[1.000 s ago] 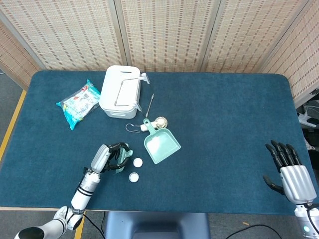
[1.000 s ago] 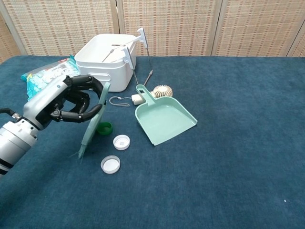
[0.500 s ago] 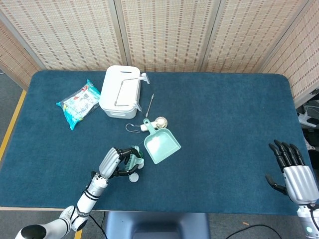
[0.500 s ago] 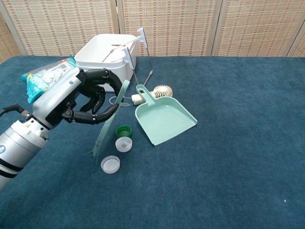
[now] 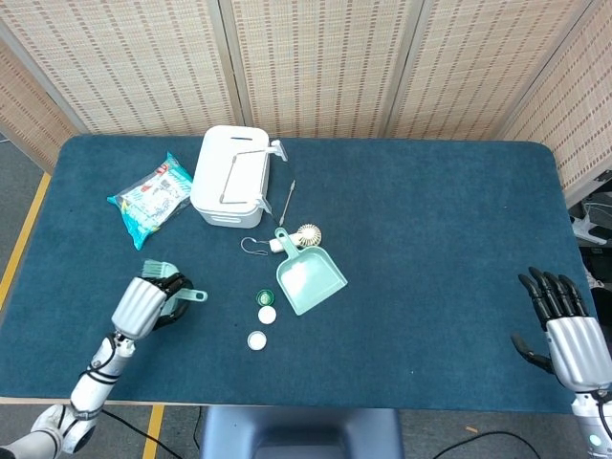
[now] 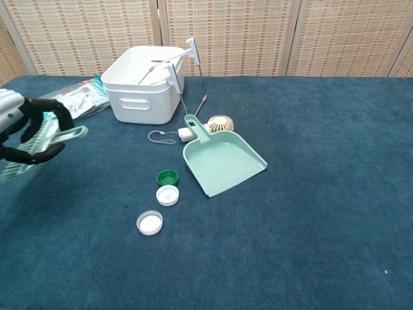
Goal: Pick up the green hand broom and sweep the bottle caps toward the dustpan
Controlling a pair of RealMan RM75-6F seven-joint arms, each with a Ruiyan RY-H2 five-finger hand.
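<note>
My left hand (image 5: 143, 306) (image 6: 22, 132) grips the green hand broom (image 5: 174, 287) (image 6: 48, 143) at the table's front left, lifted and blurred in the chest view. The mint dustpan (image 5: 311, 279) (image 6: 222, 161) lies near the middle, its handle pointing away from me. Just left of its mouth sit a green cap (image 5: 265, 297) (image 6: 168, 177) and a white cap (image 5: 267, 314) (image 6: 167, 194), close together. A second white cap (image 5: 256, 339) (image 6: 150, 223) lies a little nearer to me. My right hand (image 5: 564, 325) rests open at the front right edge, far from everything.
A white bin (image 5: 232, 177) (image 6: 143, 90) with a wire handle stands at the back left, a snack bag (image 5: 151, 198) beside it. A metal rod (image 5: 286, 201) and a small round fan (image 5: 306, 232) with a wrist strap lie behind the dustpan.
My left hand has swung the broom far to the left, away from the caps. The green and white caps stay pushed up near the dustpan's mouth. The right hand is still.
</note>
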